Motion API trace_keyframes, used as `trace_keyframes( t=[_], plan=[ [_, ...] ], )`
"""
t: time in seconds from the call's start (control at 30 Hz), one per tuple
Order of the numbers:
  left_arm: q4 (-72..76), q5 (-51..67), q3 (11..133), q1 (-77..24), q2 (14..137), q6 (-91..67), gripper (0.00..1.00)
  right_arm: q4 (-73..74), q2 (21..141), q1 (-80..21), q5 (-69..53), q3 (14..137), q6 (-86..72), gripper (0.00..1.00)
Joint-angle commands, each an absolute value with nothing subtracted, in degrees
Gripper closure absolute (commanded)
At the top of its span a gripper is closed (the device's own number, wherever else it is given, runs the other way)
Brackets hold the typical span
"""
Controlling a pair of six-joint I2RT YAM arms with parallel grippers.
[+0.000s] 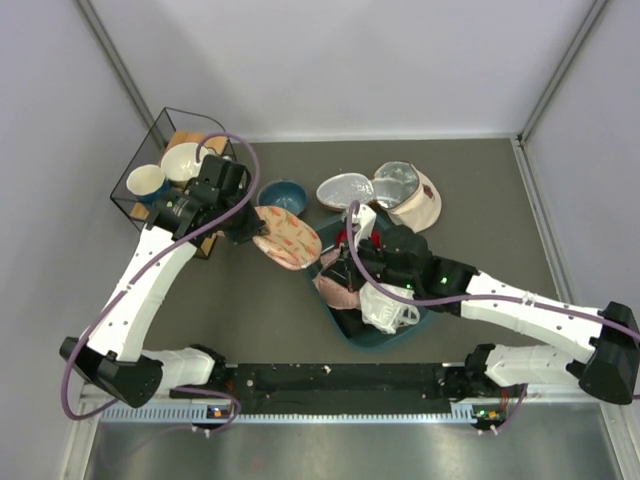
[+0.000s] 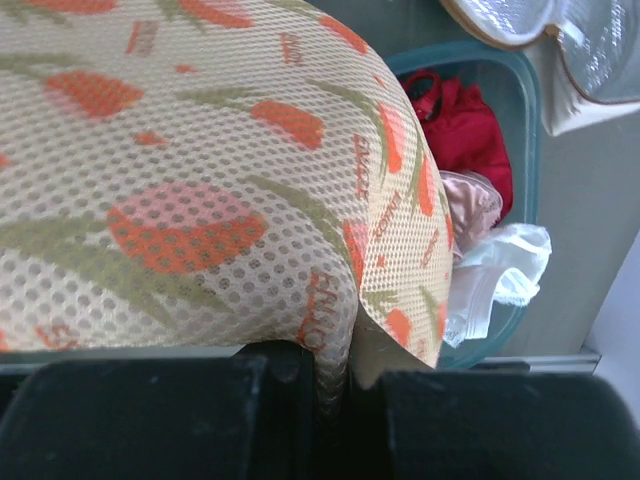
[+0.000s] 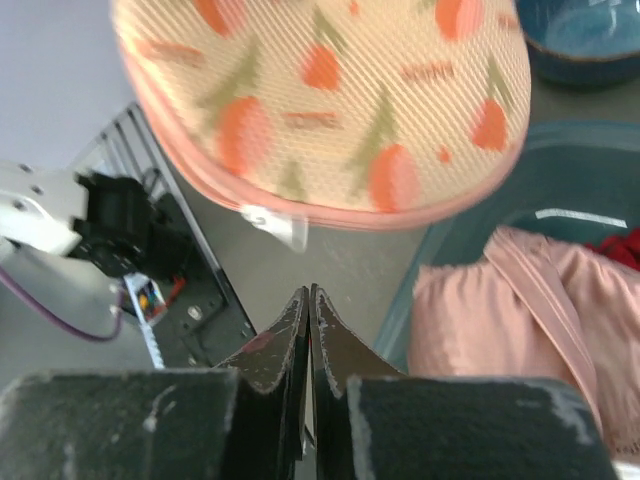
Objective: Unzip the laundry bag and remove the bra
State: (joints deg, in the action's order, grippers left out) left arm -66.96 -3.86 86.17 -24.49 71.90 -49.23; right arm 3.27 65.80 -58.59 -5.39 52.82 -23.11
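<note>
The laundry bag (image 1: 285, 238) is a peach mesh pouch with orange-red print. It hangs tilted above the table, left of the teal basin (image 1: 345, 338). My left gripper (image 1: 244, 228) is shut on the bag's edge; in the left wrist view the mesh (image 2: 200, 180) is pinched between the fingers (image 2: 340, 375). My right gripper (image 1: 338, 258) is shut and empty. In the right wrist view its tips (image 3: 310, 292) sit just below the bag's pink zip edge (image 3: 340, 215) and a small white tab (image 3: 285, 228), not touching them. The bra is in the basin.
The basin holds a pale pink garment (image 3: 520, 320), a red garment (image 2: 465, 125) and a white glossy bundle (image 1: 388, 308). A blue bowl (image 1: 282, 195) and a beige pouch with silver lining (image 1: 395, 188) lie behind. A wire basket of bowls (image 1: 175, 165) stands far left.
</note>
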Motion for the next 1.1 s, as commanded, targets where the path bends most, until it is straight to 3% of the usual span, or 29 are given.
trace_keyframes(
  t=[0.0, 0.13, 0.23, 0.27, 0.3, 0.5, 0.7, 0.93, 1.03, 1.07],
  plan=[
    [-57.67, 2.98, 87.46, -24.17, 69.70, -39.56, 1.00, 7.56, 65.12, -57.66, -5.89, 49.22, -19.60, 1.00],
    [-45.55, 10.89, 80.44, -24.08, 63.21, -35.34, 1.00, 9.04, 65.13, -57.48, -6.33, 50.27, -19.25, 1.00],
    [-46.39, 13.01, 82.42, -23.99, 64.15, -33.93, 1.00, 11.51, 63.82, -56.17, -5.71, 52.99, -18.98, 0.65],
    [-47.28, 12.83, 83.05, -23.99, 64.86, -33.66, 1.00, 11.51, 62.94, -54.77, -6.15, 53.26, -19.25, 0.44],
    [-48.16, 12.83, 83.40, -23.99, 65.21, -33.49, 1.00, 11.51, 62.23, -53.97, -7.20, 53.70, -20.21, 0.35],
    [-46.94, 14.15, 82.71, -23.99, 64.69, -31.91, 1.00, 9.15, 63.10, -40.20, -20.95, 56.51, -34.32, 0.10],
    [-45.88, 16.70, 82.27, -23.91, 64.77, -30.32, 1.00, -11.31, 67.14, -33.58, -37.86, 52.03, -50.95, 0.02],
    [-43.69, 20.83, 82.00, -23.56, 65.65, -30.32, 1.00, -17.75, 73.11, -33.57, -42.89, 52.38, -56.07, 0.02],
    [-42.19, 22.84, 81.92, -23.03, 66.53, -30.06, 1.00, -20.90, 74.18, -33.75, -44.03, 51.42, -58.00, 0.10],
    [-41.49, 23.90, 81.65, -22.51, 66.79, -29.97, 1.00, -21.27, 74.18, -33.66, -43.95, 51.16, -58.09, 0.24]
  ],
)
